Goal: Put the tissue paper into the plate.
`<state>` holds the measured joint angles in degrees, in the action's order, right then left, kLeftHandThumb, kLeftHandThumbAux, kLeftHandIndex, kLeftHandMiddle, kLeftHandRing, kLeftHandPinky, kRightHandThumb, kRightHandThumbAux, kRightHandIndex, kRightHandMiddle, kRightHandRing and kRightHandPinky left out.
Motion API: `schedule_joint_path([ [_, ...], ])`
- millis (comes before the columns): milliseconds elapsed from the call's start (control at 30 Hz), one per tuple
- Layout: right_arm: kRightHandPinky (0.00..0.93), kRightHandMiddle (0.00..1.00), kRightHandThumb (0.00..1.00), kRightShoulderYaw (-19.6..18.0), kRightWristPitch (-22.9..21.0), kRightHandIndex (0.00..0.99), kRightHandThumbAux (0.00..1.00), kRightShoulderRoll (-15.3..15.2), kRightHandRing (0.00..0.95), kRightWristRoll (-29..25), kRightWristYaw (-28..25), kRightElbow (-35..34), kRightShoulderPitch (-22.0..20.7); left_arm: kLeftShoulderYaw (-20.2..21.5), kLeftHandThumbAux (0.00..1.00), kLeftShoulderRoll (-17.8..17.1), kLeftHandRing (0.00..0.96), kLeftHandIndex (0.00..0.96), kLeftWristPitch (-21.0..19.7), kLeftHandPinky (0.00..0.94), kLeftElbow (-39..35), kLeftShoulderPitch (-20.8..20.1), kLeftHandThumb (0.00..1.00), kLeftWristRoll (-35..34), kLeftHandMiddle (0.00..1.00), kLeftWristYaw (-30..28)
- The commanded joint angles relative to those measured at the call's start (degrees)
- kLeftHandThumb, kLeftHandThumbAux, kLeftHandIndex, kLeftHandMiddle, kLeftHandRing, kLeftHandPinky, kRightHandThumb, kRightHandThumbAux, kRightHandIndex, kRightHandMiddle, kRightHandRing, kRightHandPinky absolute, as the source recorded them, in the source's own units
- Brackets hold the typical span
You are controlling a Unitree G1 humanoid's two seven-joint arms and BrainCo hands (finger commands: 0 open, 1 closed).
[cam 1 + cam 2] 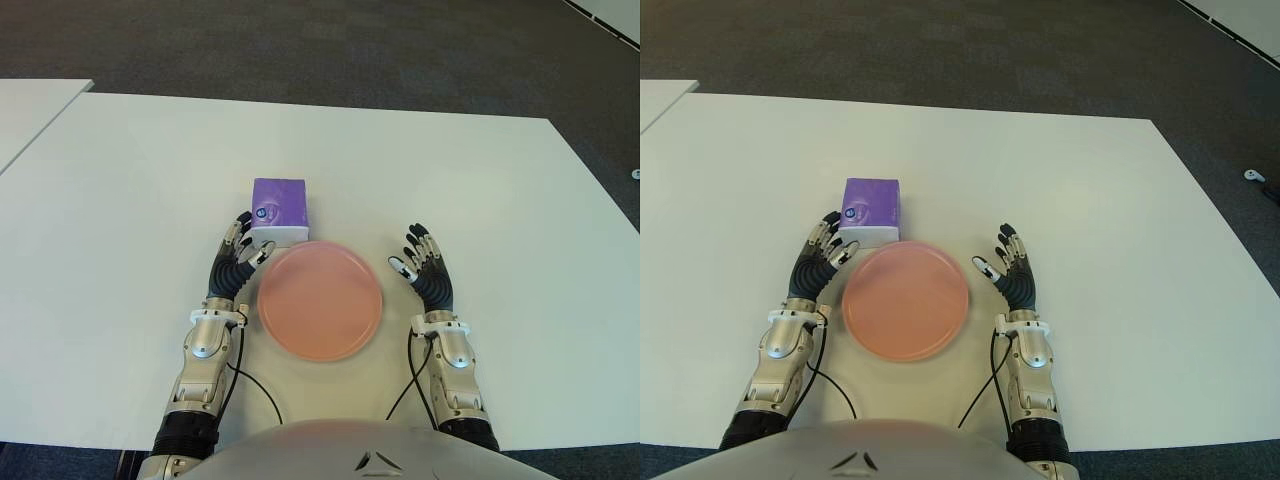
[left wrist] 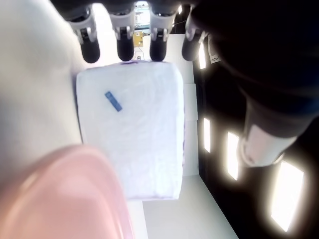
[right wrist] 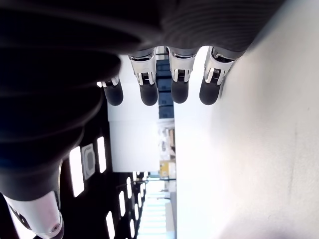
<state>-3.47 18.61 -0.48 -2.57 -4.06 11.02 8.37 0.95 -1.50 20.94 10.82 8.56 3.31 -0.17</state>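
You find no legible text: the round emblem on the purple tissue pack (image 1: 277, 209) is too small to read.

Even, bright overhead light leaves only faint shadows on the white table (image 1: 140, 180). In the wrist views, ceiling lamps flare beyond the fingertips (image 3: 148, 94), and the plate (image 2: 65, 199) blurs.

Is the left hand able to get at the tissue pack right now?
Probably yes. The left hand is right beside the tissue pack, on its left side, fingers open, nothing between them. The plate lies just in front of the pack.
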Motion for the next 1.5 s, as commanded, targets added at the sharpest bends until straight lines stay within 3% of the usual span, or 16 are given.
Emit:
schedule_joint_path([
  [33,0.0,0.0,0.077,0.1,-3.2,0.0,0.697,0.2,0.0,-0.6,-0.1,1.8,1.9,-0.1,0.604,0.1,0.0,0.0,-0.6,0.0,0.7,0.1,0.0,0.1,0.0,0.5],
  [700,0.0,0.002,0.079,0.5,-3.6,0.0,0.68,0.5,0.0,-0.3,0.2,1.4,2.1,0.3,0.599,0.0,0.0,0.0,-1.2,0.0,0.3,0.3,0.0,0.0,0.0,0.6],
  [833,0.0,0.0,0.079,0.6,-3.6,0.0,0.687,0.6,0.0,-0.2,0.2,1.6,1.9,2.4,0.6,-1.8,0.0,0.0,-0.6,0.0,-1.4,-1.4,0.0,1.8,0.0,2.8],
  [1033,0.0,0.0,0.08,0.8,-3.4,0.0,0.69,0.7,0.0,0.1,0.5,2.5,1.2,8.2,0.586,-9.0,0.0,0.0,-0.8,0.0,-7.4,-5.9,0.013,6.3,0.0,5.6],
  [1167,0.0,0.0,0.08,0.8,-3.0,0.0,0.687,0.7,0.0,0.1,0.4,3.6,0.5,10.3,0.547,-14.7,0.0,0.0,-2.8,0.0,-11.3,-10.9,0.05,14.3,0.0,8.6],
  [1233,0.0,0.0,0.08,0.8,-2.9,0.0,0.686,0.7,0.0,0.0,0.4,4.1,0.1,10.2,0.535,-15.9,0.0,0.0,-3.0,0.0,-11.2,-12.2,0.064,16.0,0.0,9.3],
  [1500,0.0,0.0,0.067,0.8,-1.6,0.0,0.675,1.0,0.0,0.1,0.7,6.4,-1.3,5.4,0.492,-29.2,0.0,0.0,2.6,0.0,0.7,-25.0,0.16,25.7,0.0,8.6],
])
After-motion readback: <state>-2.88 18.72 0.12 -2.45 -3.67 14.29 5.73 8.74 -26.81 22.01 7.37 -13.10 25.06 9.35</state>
